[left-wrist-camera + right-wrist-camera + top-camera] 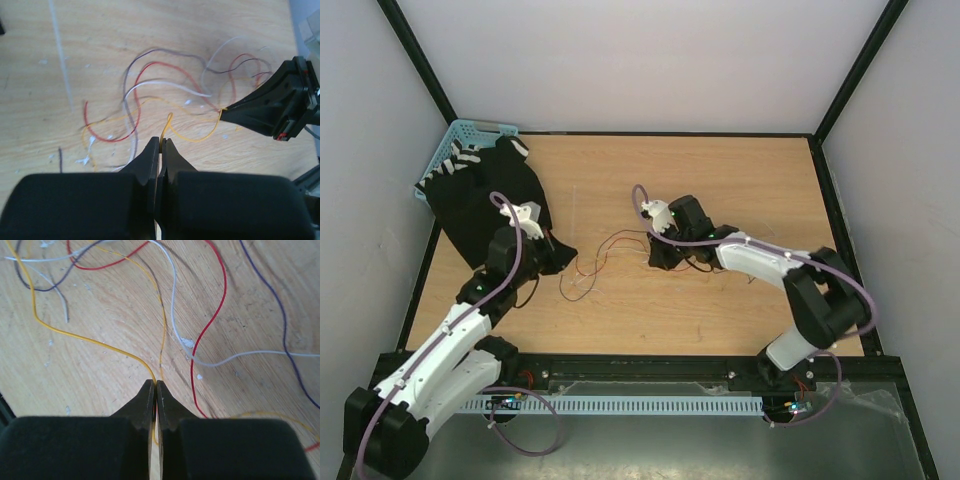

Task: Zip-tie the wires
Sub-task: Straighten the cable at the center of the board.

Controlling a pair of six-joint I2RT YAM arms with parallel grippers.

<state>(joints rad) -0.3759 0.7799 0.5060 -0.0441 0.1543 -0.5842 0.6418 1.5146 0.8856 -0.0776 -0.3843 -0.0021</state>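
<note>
Top external | blue basket (470, 127) holds black-white items (455, 165) | left end effector (160, 142), right end effector (155, 385) each clamped on wires (160, 63)

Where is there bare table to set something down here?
Bare table: the far strip beyond the wires, between the black cloth and the far-right corner; also the near strip in front of the wires. Crowded: the middle, wires strung between left gripper and right gripper; cloth and basket fill far left.
</note>
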